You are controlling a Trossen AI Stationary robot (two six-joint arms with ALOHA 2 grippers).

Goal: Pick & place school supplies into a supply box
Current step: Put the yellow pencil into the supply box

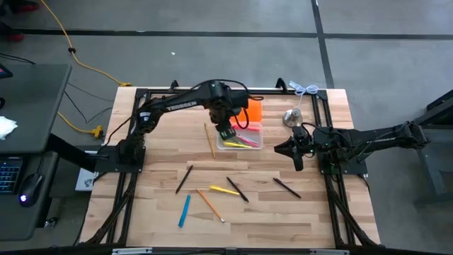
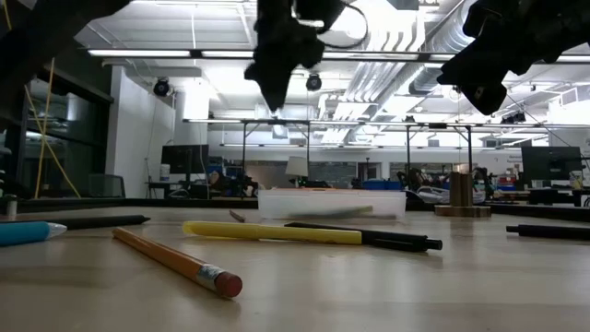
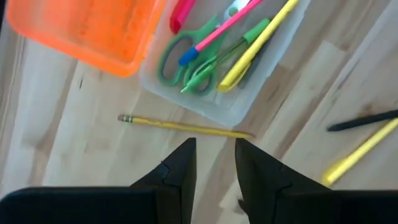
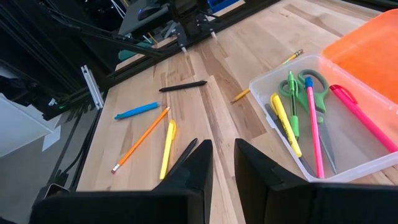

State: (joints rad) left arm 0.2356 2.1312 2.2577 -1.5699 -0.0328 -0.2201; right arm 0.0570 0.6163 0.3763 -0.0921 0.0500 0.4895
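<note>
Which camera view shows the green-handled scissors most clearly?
The left wrist view: the scissors are near its top edge, both handle loops plain inside the clear box. The right wrist view shows them smaller, partly under pens. High view: indistinct. Low view: hidden.

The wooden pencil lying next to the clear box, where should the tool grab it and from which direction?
Grip the wooden pencil mid-shaft, coming straight down with the left tool, fingers straddling it crosswise. It lies flat on the table, close beside the clear box, so the finger on the box side has little room.
</note>
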